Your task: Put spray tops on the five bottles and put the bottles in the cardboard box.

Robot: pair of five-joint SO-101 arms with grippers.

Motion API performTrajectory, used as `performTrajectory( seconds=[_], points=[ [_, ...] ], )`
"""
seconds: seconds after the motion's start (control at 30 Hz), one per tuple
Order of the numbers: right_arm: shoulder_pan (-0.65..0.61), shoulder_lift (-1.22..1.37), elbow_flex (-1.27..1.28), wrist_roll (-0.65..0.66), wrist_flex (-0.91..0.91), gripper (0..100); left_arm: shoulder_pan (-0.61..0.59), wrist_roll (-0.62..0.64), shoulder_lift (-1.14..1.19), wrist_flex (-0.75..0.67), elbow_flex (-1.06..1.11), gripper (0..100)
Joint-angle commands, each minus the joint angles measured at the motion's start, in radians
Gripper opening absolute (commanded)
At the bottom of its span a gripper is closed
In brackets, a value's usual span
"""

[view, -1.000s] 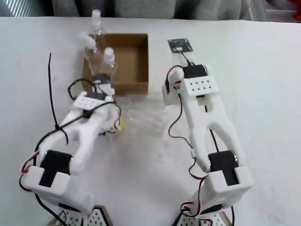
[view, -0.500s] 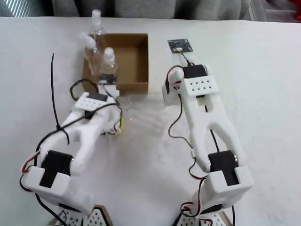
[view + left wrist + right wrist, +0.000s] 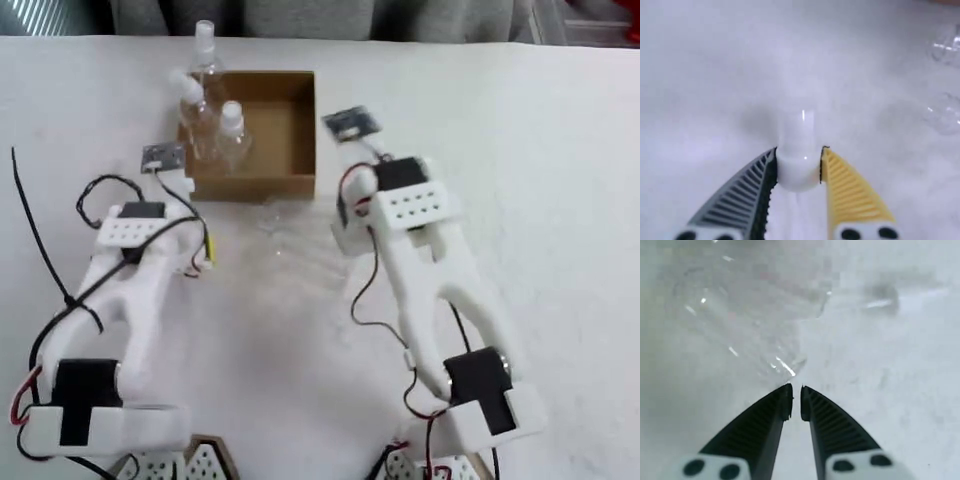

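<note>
My left gripper [image 3: 799, 165] is shut on a white spray top [image 3: 799, 150] and holds it just above the bare tabletop. In the high view that gripper [image 3: 204, 256] sits left of the clear, topless bottles [image 3: 290, 235] lying in front of the cardboard box [image 3: 300, 130]. Three bottles with spray tops [image 3: 231, 126] stand at the box's left side. My right gripper [image 3: 795, 401] is shut with nothing in it, its tips close to a lying clear bottle [image 3: 750, 315].
The right arm [image 3: 400, 200] reaches in from the front right, beside the box's front right corner. Black cables [image 3: 40, 250] trail off the left arm. White table stretches to the far right and near the front.
The left arm has swung left and away from the box front, with the spray top in its gripper. The right arm has shifted a little left toward the lying bottles.
</note>
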Motion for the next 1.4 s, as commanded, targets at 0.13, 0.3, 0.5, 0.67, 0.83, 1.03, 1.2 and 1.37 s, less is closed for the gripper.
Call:
performTrajectory(
  seconds=[0.13,0.3,0.5,0.67,0.83,1.03,1.2,1.37],
  points=[
    [-0.122,-0.047,0.046,0.072,-0.085,6.7,-0.151,-0.012,0.045,-0.060,-0.029,7],
    [-0.131,-0.041,0.044,0.173,-0.096,15.2,-0.237,-0.049,0.101,-0.104,-0.044,7],
    [-0.234,-0.036,0.049,0.301,-0.188,14.8,-0.275,-0.048,0.105,-0.114,-0.072,7],
    [-0.242,-0.036,0.048,0.427,-0.205,14.9,-0.294,-0.046,0.107,-0.147,-0.072,7],
    [-0.240,-0.035,0.049,0.456,-0.219,14.9,-0.314,-0.044,0.108,-0.169,-0.083,7],
    [-0.243,0.027,0.046,0.509,-0.275,14.9,-0.314,-0.044,0.108,-0.181,-0.081,7],
    [-0.291,0.139,0.035,0.516,-0.308,15.1,-0.312,-0.044,0.108,-0.181,-0.081,7],
    [-0.298,0.157,0.015,0.512,-0.306,25.3,-0.309,-0.044,0.108,-0.181,-0.081,7]
  ],
)
